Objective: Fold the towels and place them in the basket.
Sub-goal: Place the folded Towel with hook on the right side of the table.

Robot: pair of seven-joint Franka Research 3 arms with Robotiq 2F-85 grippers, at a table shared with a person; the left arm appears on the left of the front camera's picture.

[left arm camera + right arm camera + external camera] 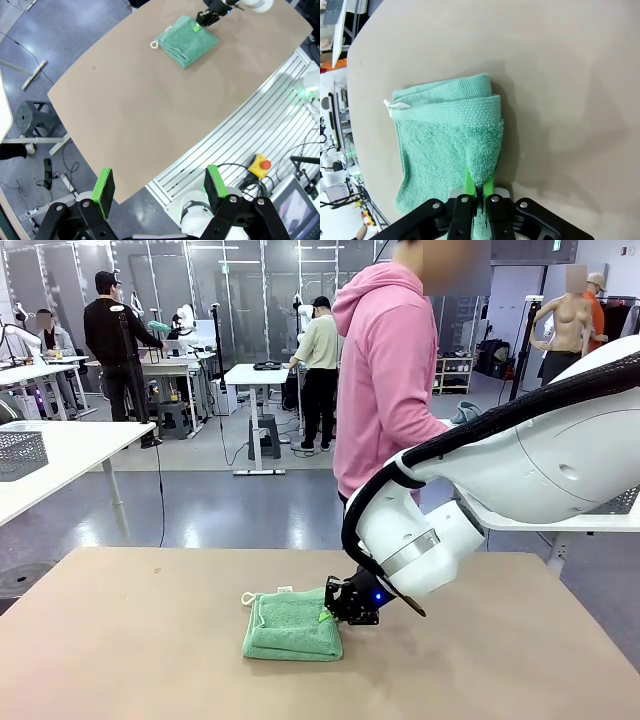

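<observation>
1. We're seeing 1 mint-green terry towel (292, 625), folded into a thick soft rectangle, white loop (247, 598) at its far-left corner.
2. It's lying flat on the smooth tan table (130, 640), approx. mid-table, right edge meeting the right gripper (328, 614).
3. That gripper's green pads (468, 181) are pressing together, pinching the towel's edge layer.
4. The left gripper (159, 175) is hovering high, well apart from the towel, jaws spread wide, holding nothing.
</observation>
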